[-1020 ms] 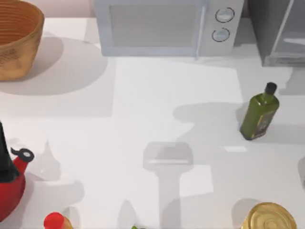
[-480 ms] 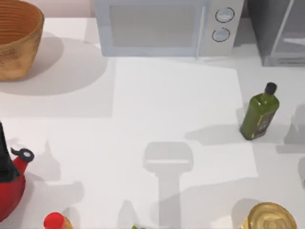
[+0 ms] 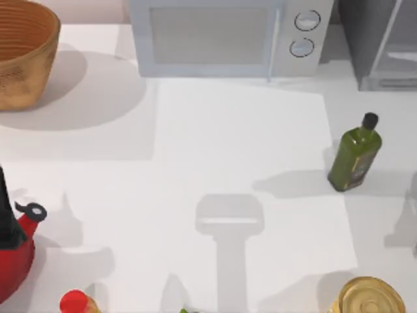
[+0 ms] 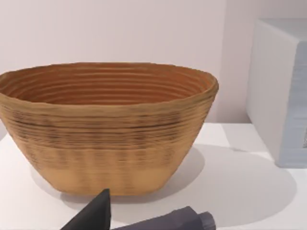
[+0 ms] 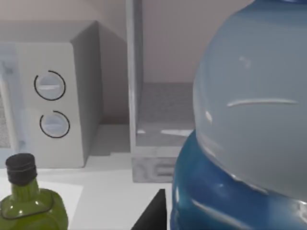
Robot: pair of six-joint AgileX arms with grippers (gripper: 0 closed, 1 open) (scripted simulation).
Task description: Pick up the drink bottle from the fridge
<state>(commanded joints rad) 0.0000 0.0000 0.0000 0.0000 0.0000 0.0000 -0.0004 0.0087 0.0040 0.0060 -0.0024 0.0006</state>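
Note:
The drink bottle [image 5: 249,120] looms very close in the right wrist view, with pale whitish-blue shoulders over a bright blue body. My right gripper [image 5: 201,215] is shut on it, and one dark finger [image 5: 152,213] shows beside its base. Behind the bottle stands the fridge [image 5: 158,115], its door open and the shelf bare. In the top view the fridge [image 3: 381,45] sits at the back right corner. My left gripper [image 4: 148,218] hangs open and parked in front of the basket.
A light grey microwave [image 3: 221,36] stands at the back. A green black-capped bottle [image 3: 354,156] stands in front of the fridge. A woven basket [image 3: 23,52] is back left; a red kettle [image 3: 13,254], a red-capped bottle [image 3: 75,302] and a gold-lidded jar [image 3: 368,297] line the front.
The arm's shadow near the green bottle has slid to the right and toward the front edge. The objects on the table have not moved.

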